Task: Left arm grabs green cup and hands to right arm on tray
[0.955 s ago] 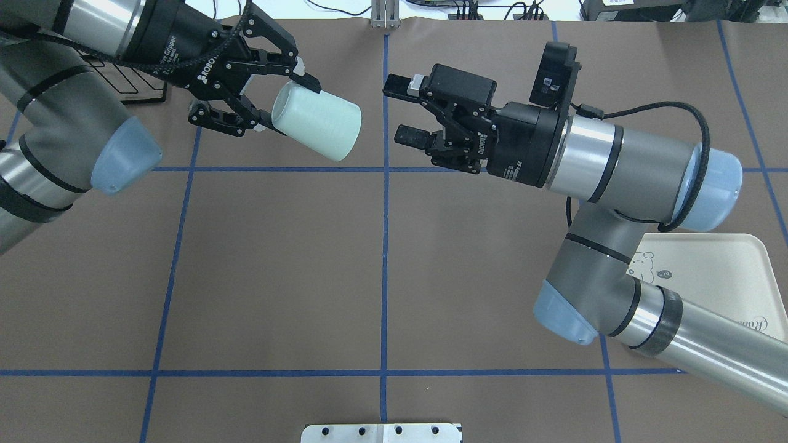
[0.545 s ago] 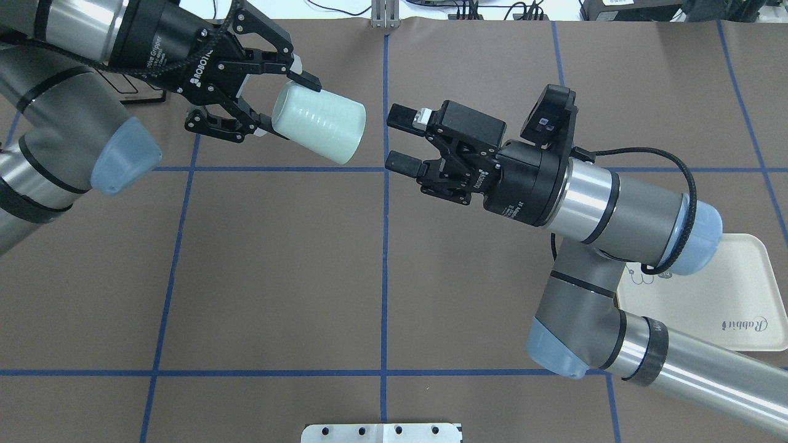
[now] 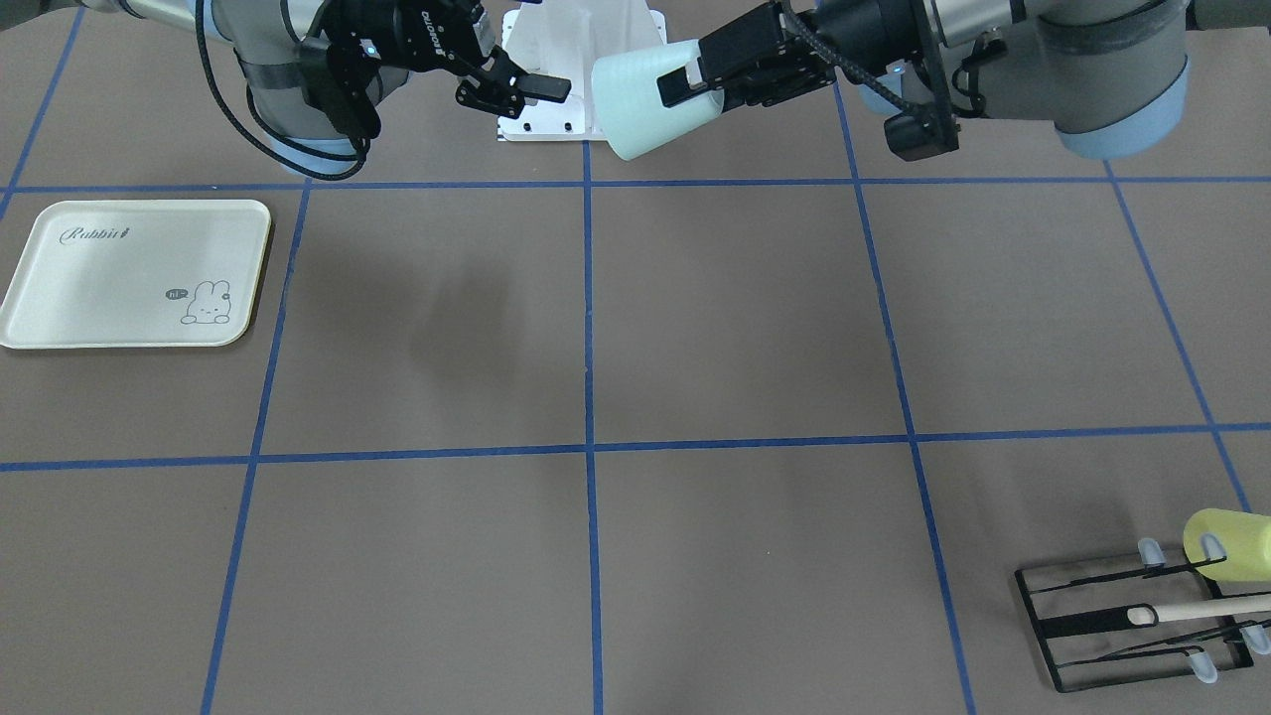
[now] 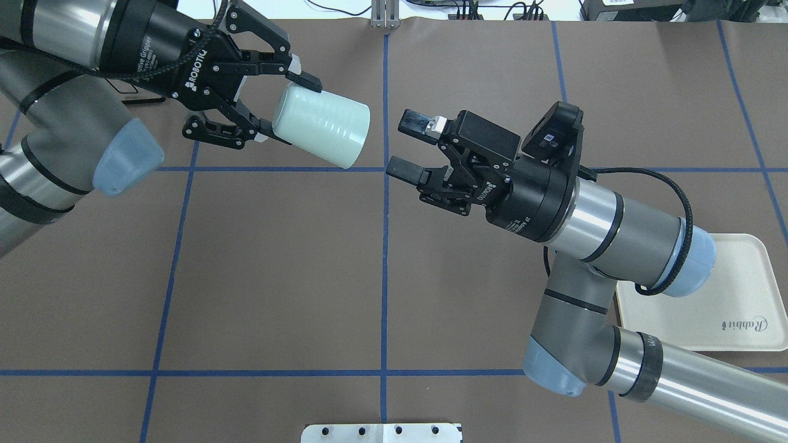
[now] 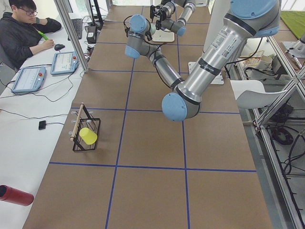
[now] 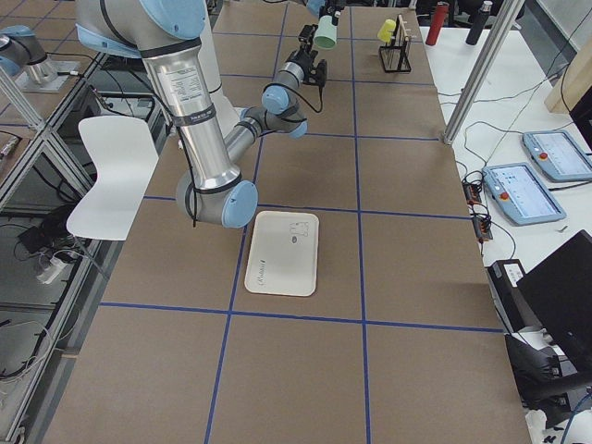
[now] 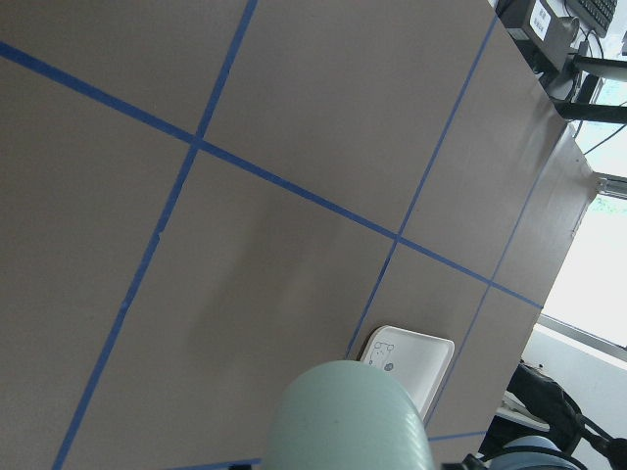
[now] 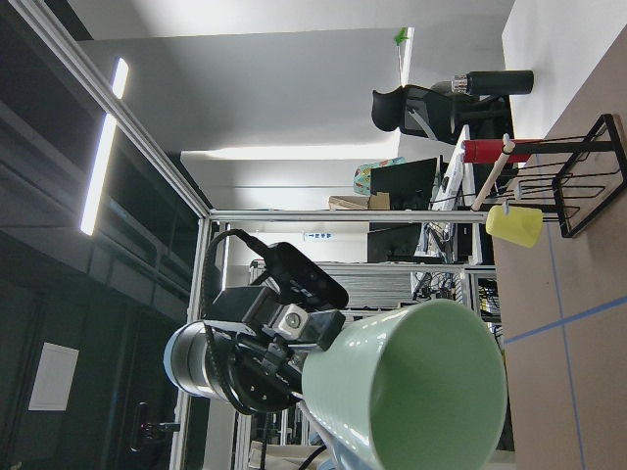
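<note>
Overhead: L gripper (image 4: 288, 107) pinches green cup (image 4: 323, 126) at its base end, cup sideways in air at 11 o'clock. R gripper (image 4: 406, 146) gapes wide, empty, near cup's 4 o'clock, not touching. Front view: tray (image 3: 129, 273) lies at 9 o'clock, well apart from cup.

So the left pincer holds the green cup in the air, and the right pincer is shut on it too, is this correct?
No. The left pincer holds the green cup in the air, but the right pincer is open, apart from it; the overhead exterior view shows this.
</note>
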Robot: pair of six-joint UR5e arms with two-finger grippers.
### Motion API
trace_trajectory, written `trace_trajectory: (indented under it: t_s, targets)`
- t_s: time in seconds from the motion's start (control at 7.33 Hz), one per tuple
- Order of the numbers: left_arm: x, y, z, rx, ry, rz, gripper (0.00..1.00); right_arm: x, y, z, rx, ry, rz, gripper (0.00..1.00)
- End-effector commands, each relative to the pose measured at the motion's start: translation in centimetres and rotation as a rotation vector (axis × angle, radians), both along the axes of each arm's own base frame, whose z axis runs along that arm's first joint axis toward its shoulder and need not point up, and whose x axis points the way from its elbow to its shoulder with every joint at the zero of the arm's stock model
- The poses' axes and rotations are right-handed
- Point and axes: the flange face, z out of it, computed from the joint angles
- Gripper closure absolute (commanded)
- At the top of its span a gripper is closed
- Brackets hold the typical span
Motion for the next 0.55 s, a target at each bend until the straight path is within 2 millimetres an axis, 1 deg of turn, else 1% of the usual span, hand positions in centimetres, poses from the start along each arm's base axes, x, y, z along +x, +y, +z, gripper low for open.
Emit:
trace_trajectory:
  t_s: [0.0,0.14,0.27,0.41]
  targets:
    - [-0.1,1.0,-0.2,0.013,0.021,0.039,1.0,-0.2,1.2,-0.1,-0.002,-0.069,-0.006,0.02]
    - [-0.1,1.8,-0.2,0.016,0.05,0.057,1.0,-0.5,1.6,0.0,-0.008,-0.077,-0.01,0.02]
    - [0.2,2.5,-0.5,0.011,0.063,0.075,1.0,-0.6,1.6,0.0,-0.007,-0.079,-0.01,0.02]
    - [0.1,3.2,-0.9,0.018,0.073,0.082,1.0,-0.6,1.6,0.0,-0.007,-0.079,-0.01,0.02]
